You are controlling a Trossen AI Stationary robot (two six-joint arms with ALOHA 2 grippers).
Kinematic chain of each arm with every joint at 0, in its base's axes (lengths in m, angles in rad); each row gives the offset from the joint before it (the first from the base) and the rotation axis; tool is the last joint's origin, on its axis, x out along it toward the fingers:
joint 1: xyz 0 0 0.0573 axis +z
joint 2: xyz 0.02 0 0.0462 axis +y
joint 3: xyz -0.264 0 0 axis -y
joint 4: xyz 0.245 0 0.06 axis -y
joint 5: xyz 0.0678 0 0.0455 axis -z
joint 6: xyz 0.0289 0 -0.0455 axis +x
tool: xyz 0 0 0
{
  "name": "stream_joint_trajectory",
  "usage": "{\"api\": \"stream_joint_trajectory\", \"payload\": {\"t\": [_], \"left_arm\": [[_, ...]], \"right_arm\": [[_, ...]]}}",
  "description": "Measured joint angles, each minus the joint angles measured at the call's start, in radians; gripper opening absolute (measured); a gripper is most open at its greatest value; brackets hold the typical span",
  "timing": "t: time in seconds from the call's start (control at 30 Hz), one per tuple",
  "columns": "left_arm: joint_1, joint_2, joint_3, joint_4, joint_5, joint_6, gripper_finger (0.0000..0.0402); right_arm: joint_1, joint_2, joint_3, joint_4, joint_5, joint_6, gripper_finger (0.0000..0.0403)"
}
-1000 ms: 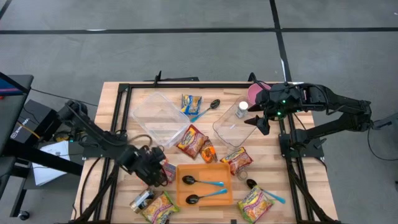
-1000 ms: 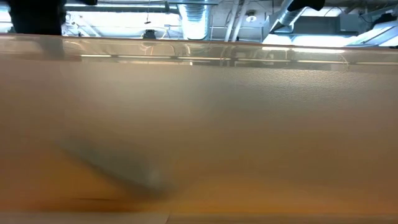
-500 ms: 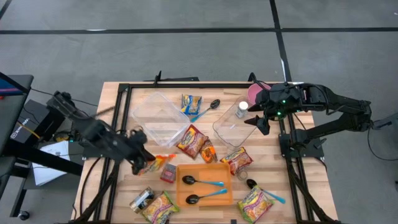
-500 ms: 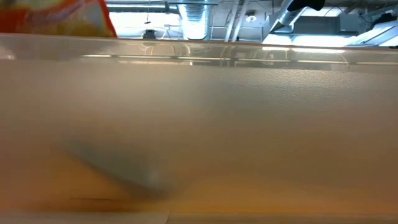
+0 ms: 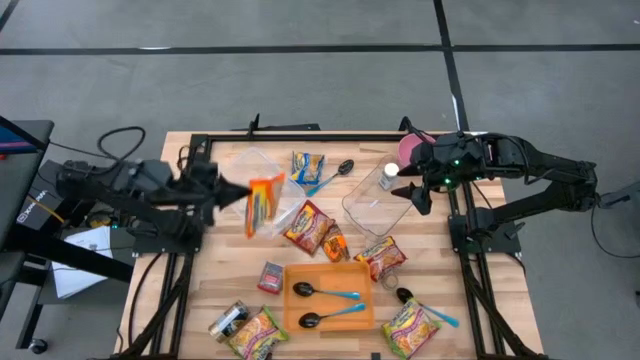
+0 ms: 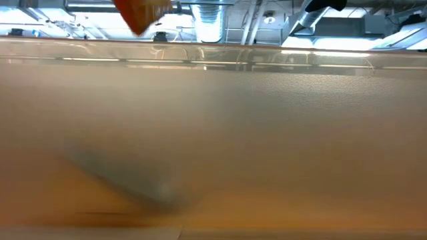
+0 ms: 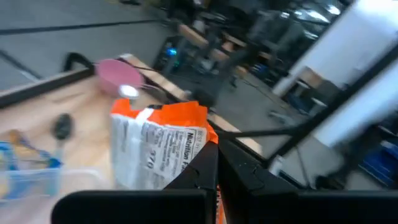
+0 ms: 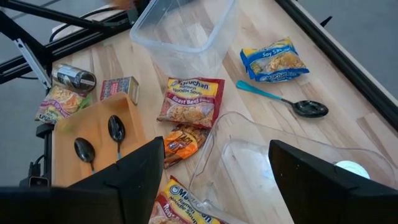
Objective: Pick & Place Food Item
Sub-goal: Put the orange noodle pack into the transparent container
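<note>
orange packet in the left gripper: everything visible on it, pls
The orange packet is a flat, glossy foil-like pouch, orange with a white back panel bearing a nutrition label, readable in the left wrist view. It hangs lifted off the table, roughly edge-up, pinched at one end by the shut left gripper. From above it sits over the near edge of the clear tub, apparently not touching it. Nothing else touches it. Front artwork and brand are not readable.
</note>
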Motion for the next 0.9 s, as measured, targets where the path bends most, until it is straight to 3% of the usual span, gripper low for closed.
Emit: {"api": "stream_joint_trajectory", "payload": {"t": [0.2, 0.4, 0.67, 0.9], "left_arm": [[0.241, 0.081, 0.000, -0.049, 0.106, 0.023, 0.0000], [0.403, 0.220, 0.000, -0.138, 0.244, 0.045, 0.0000], [0.461, 0.330, 0.000, -0.214, 0.409, 0.118, 0.0000], [0.470, 0.344, 0.000, -0.235, 0.493, 0.119, 0.0000]], "right_arm": [[0.000, 0.000, 0.000, 0.004, 0.018, 0.000, 0.0281], [0.000, 0.000, 0.000, 0.004, 0.034, 0.001, 0.0281], [0.000, 0.001, -0.034, 0.026, 0.048, 0.020, 0.0281], [0.000, 0.001, -0.092, 0.049, 0.044, 0.055, 0.0281]]}}
